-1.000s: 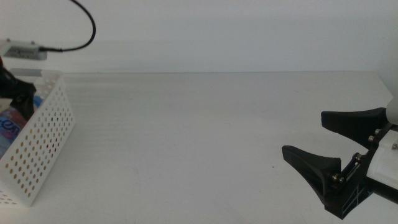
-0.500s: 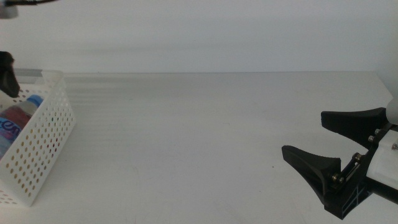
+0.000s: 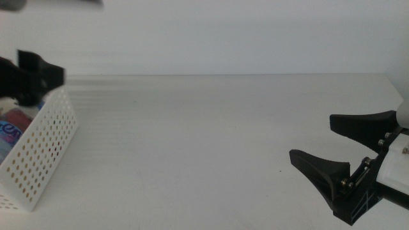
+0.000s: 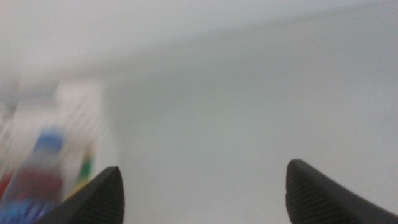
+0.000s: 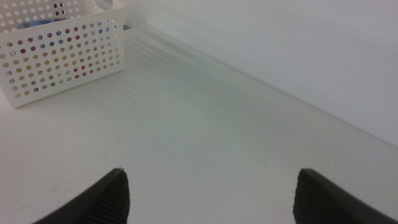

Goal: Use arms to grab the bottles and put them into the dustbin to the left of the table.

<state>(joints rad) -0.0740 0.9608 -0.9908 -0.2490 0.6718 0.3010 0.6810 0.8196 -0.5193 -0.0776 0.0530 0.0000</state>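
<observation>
The white perforated dustbin [image 3: 39, 152] stands at the table's [image 3: 204, 140] left edge. Bottles lie inside it: a red and blue-labelled one [image 3: 14, 121] shows over the rim. In the blurred left wrist view a blue-capped bottle [image 4: 48, 143] lies in the dustbin [image 4: 81, 106]. My left gripper [image 3: 33, 79], motion-blurred, hovers over the dustbin's far rim; its jaws stand wide apart and empty [image 4: 202, 186]. My right gripper [image 3: 313, 137] waits open and empty at the front right, high over the table. The dustbin also shows in the right wrist view [image 5: 62, 53]. No bottle stands on the table.
The white wall rises behind the table's far edge [image 3: 223, 74]. The table's right edge [image 3: 399, 86] shows at the far right. Coloured shapes show through the dustbin's holes in the right wrist view.
My left gripper rose from inside the dustbin, left the picture at the left, and now swings back rightward above the dustbin's far rim. The right arm has not moved.
</observation>
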